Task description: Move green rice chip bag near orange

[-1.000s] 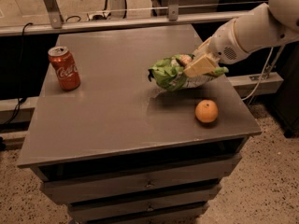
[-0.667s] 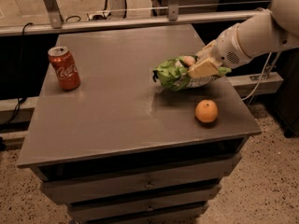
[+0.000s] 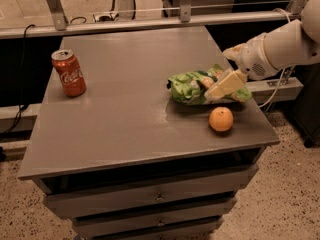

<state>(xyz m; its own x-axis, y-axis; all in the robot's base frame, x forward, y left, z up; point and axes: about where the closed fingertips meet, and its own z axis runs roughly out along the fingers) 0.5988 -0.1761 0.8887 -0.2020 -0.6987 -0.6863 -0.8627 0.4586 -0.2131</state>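
While open hand (image 3: 226, 85) is over green rice chip bag (image 3: 189, 86) beside orange (image 3: 221, 119), Coca-Cola can (image 3: 69, 74) far left.

Gripper (image 3: 227, 84): lies over the green rice chip bag's (image 3: 192, 86) right end, hiding that part.
Arm (image 3: 285, 46): cut off by the picture's right edge, behind the gripper.
Bag lettering (image 3: 186, 84): too blurred to read.

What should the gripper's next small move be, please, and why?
Probably back away: the gripper has let go of the bag, which seems to rest on the table just behind the orange.
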